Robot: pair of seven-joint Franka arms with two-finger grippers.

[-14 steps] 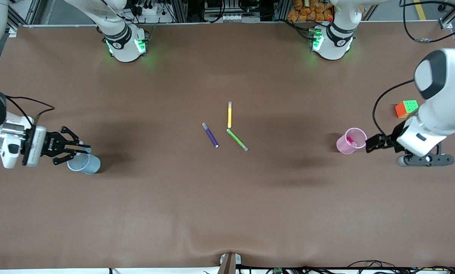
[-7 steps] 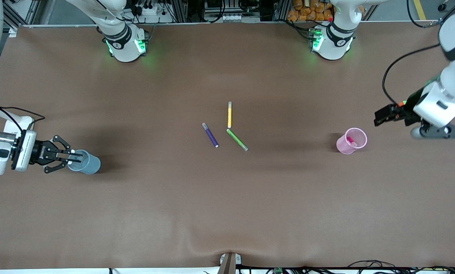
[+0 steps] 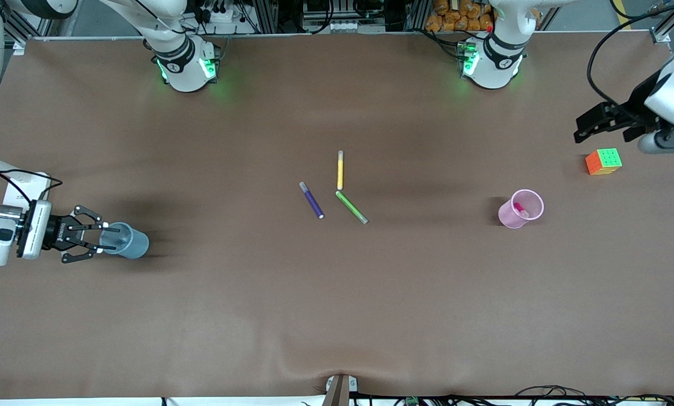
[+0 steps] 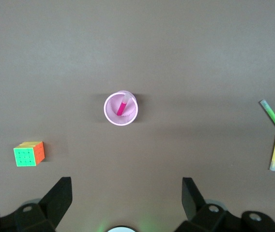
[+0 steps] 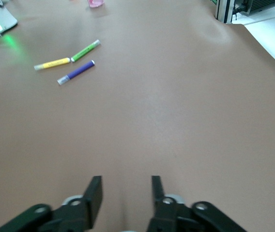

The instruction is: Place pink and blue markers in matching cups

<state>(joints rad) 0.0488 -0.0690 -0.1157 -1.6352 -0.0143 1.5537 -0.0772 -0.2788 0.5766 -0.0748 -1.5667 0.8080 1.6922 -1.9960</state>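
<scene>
Right gripper (image 3: 105,243), fingers parted, sits at our blue cup (image 3: 126,241) near the worktop's right-arm edge; left gripper (image 3: 590,127) hangs spread; pink marker (image 3: 519,209) stands in pink cup (image 3: 518,215)

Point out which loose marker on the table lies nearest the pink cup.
The green marker: it is the one closest to the pink cup, while the yellow marker and purple marker lie farther from it.

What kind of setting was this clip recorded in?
Probably a robotics lab bench: a wide brown-covered table, two white arm bases with green lights along one edge, and aluminium framing with cables just past it.
</scene>
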